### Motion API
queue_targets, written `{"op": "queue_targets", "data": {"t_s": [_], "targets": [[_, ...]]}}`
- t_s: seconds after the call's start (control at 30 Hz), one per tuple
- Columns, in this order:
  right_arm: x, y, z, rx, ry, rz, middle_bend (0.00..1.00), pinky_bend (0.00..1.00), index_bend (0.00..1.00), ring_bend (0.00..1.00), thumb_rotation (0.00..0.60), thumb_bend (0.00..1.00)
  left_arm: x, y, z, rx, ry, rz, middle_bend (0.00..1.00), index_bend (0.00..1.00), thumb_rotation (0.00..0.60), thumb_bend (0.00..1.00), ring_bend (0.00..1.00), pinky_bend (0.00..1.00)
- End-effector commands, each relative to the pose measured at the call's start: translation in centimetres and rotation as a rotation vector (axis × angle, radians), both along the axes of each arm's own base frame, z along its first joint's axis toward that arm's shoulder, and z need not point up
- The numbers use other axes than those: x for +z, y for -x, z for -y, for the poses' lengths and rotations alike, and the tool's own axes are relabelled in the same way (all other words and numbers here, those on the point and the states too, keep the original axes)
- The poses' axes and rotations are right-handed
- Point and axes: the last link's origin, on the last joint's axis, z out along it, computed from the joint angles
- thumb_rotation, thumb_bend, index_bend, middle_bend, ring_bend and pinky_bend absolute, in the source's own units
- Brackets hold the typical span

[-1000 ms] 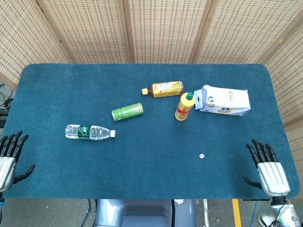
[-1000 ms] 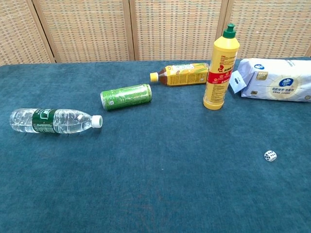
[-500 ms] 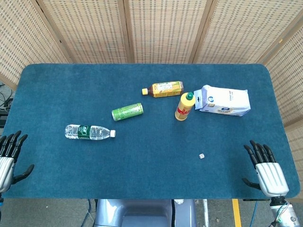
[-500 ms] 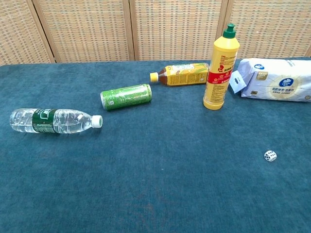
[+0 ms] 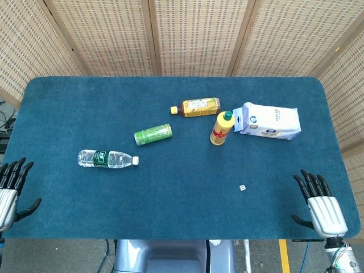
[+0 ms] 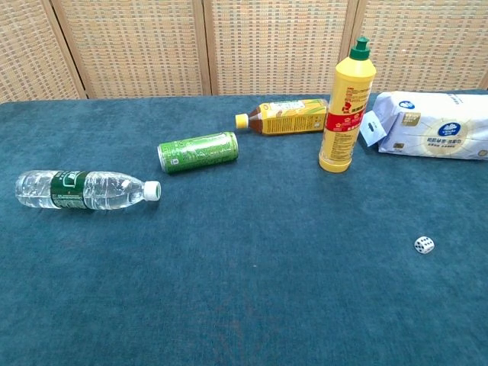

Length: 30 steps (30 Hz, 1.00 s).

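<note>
My left hand (image 5: 10,190) hangs at the table's near left corner, fingers spread, holding nothing. At the near right corner my right hand (image 5: 322,206) is likewise spread and empty. Neither hand shows in the chest view. A clear water bottle (image 5: 107,158) (image 6: 82,190) lies on its side nearest the left hand. A small white die (image 5: 242,187) (image 6: 424,245) sits nearest the right hand. A green can (image 5: 153,134) (image 6: 198,152) lies mid-table. A yellow tea bottle (image 5: 196,106) (image 6: 284,117) lies behind it. An upright yellow squeeze bottle (image 5: 221,128) (image 6: 347,107) stands beside a white tissue pack (image 5: 269,121) (image 6: 431,135).
The blue-carpeted table (image 5: 182,205) (image 6: 244,305) is backed by woven wicker screens (image 5: 193,34) (image 6: 274,42). Both hands hover over the table's front corners.
My right hand has shifted very slightly at the near right corner. The objects and the left hand stay put.
</note>
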Motion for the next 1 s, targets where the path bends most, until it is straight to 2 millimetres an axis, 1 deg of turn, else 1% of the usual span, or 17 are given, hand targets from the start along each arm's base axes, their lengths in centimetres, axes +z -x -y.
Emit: {"op": "queue_targets", "data": {"t_s": [0.03, 0.17, 0.23, 0.37, 0.43, 0.57, 0.73, 1.0], "targets": [[0.0, -0.2, 0.0, 0.011, 0.001, 0.005, 0.00, 0.00, 0.12, 0.00, 0.600, 0.12, -0.1, 0.0, 0.0, 0.000, 0.005, 0.001, 0.00, 0.00, 0.600, 0.28, 0.00, 0.00], [-0.2, -0.9, 0.1, 0.063, 0.015, 0.016, 0.00, 0.00, 0.25, 0.00, 0.600, 0.13, 0.0, 0.0, 0.0, 0.004, 0.004, 0.006, 0.00, 0.00, 0.600, 0.28, 0.00, 0.00], [-0.3, -1.2, 0.1, 0.086, 0.021, 0.019, 0.00, 0.00, 0.28, 0.00, 0.600, 0.13, 0.0, 0.0, 0.0, 0.006, 0.004, 0.008, 0.00, 0.00, 0.600, 0.28, 0.00, 0.00], [-0.9, -1.9, 0.3, 0.119, 0.010, 0.018, 0.00, 0.00, 0.29, 0.00, 0.600, 0.13, 0.0, 0.0, -0.1, 0.006, 0.004, 0.008, 0.00, 0.00, 0.600, 0.28, 0.00, 0.00], [-1.1, -2.5, 0.7, 0.134, -0.002, 0.011, 0.00, 0.00, 0.30, 0.00, 0.600, 0.14, 0.0, 0.0, -0.1, 0.005, 0.004, 0.009, 0.00, 0.00, 0.600, 0.28, 0.00, 0.00], [-1.7, -4.0, 1.6, 0.164, -0.036, -0.004, 0.00, 0.00, 0.32, 0.00, 0.600, 0.21, 0.0, 0.0, -0.1, 0.005, 0.004, 0.011, 0.00, 0.00, 0.600, 0.28, 0.00, 0.00], [-3.1, -5.4, 2.9, 0.181, -0.095, -0.036, 0.00, 0.00, 0.34, 0.00, 0.600, 0.26, 0.1, 0.0, -0.1, 0.004, 0.004, 0.013, 0.00, 0.00, 0.600, 0.28, 0.00, 0.00], [-6.0, -6.7, 5.1, 0.168, -0.177, -0.082, 0.00, 0.00, 0.35, 0.00, 0.600, 0.26, 0.1, 0.1, -0.1, 0.003, 0.007, 0.015, 0.00, 0.00, 0.600, 0.28, 0.00, 0.00]]}}
